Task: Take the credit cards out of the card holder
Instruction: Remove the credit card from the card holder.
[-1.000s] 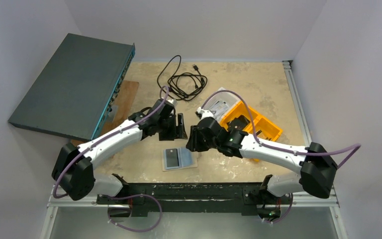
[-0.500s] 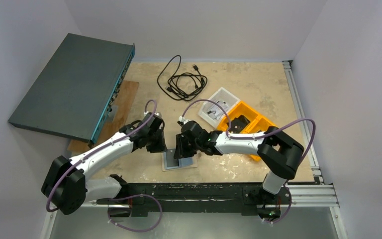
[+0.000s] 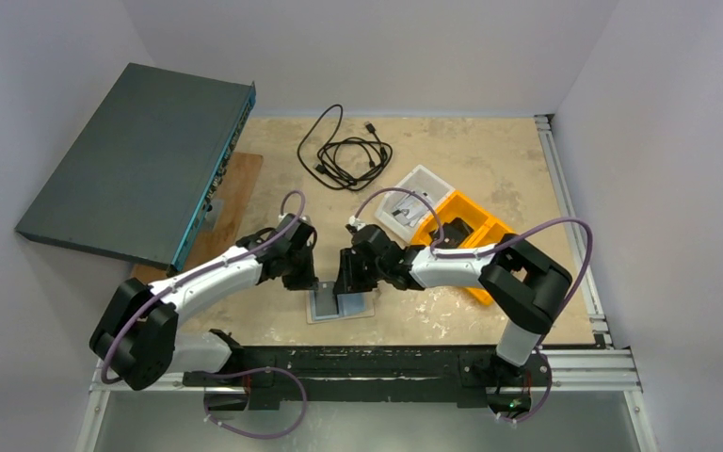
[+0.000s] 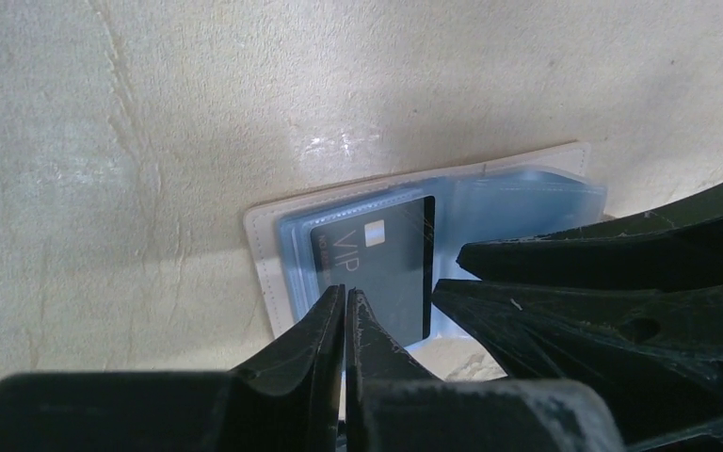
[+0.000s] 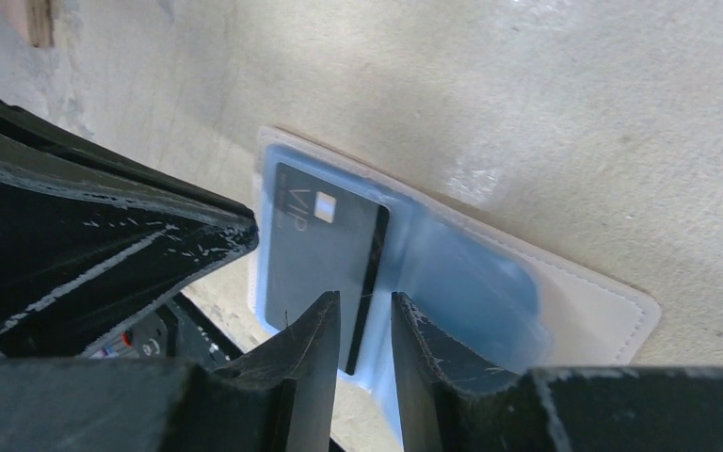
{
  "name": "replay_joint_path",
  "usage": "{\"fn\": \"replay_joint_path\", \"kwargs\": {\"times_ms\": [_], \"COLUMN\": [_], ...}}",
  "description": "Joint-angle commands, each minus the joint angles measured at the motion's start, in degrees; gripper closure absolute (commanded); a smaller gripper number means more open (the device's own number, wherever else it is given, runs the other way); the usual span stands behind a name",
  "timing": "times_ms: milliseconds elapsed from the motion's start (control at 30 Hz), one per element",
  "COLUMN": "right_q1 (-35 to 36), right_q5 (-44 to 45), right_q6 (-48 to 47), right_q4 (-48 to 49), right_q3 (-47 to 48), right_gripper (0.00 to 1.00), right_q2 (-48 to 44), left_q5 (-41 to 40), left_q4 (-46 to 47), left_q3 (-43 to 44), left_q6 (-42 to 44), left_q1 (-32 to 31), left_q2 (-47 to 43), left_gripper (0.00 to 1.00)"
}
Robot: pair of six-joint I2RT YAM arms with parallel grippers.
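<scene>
The card holder (image 3: 362,306) lies open and flat near the table's front edge, cream outside (image 4: 262,254) with blue-grey clear sleeves inside (image 5: 490,273). A dark credit card (image 4: 381,268) marked VIP sits in its left sleeve (image 5: 325,245). My left gripper (image 3: 313,282) is shut with nothing between its jaws, its tips (image 4: 346,292) down at the card's near left part. My right gripper (image 3: 346,282) is open by a narrow gap, and its tips (image 5: 365,299) straddle the card's right edge by the fold. Whether either gripper touches the holder I cannot tell.
An orange bin (image 3: 499,240) and a white tray (image 3: 414,193) stand behind my right arm. A coiled black cable (image 3: 344,151) lies at the back. A large dark flat box (image 3: 132,160) leans at the left, over a wooden board (image 3: 235,188).
Both arms dropped from behind the card holder onto it. The left gripper closed fully. The right gripper narrowed slightly.
</scene>
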Motion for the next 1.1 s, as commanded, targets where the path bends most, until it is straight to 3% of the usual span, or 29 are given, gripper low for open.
{"fn": "replay_joint_path", "kwargs": {"times_ms": [0, 900, 1067], "right_q1": [-1.02, -5.28, -7.91], "right_q5": [-2.83, -9.93, -14.19], "right_q6": [0.79, 3.54, 6.31], "right_q4": [4.47, 13.76, 21.03], "right_q3": [-2.05, -7.85, -12.03], "right_gripper": [0.73, 0.73, 0.73], "right_q2": [1.03, 4.52, 3.95], "left_q5": [0.18, 0.52, -0.62], "left_q4": [2.15, 4.27, 2.84], "left_q3": [-0.42, 0.16, -0.1], "left_q6": [0.15, -1.38, -1.75], "left_q1": [0.17, -2.24, -2.26], "left_q2": [1.54, 8.98, 9.74], "left_gripper": [0.98, 1.0, 1.0]}}
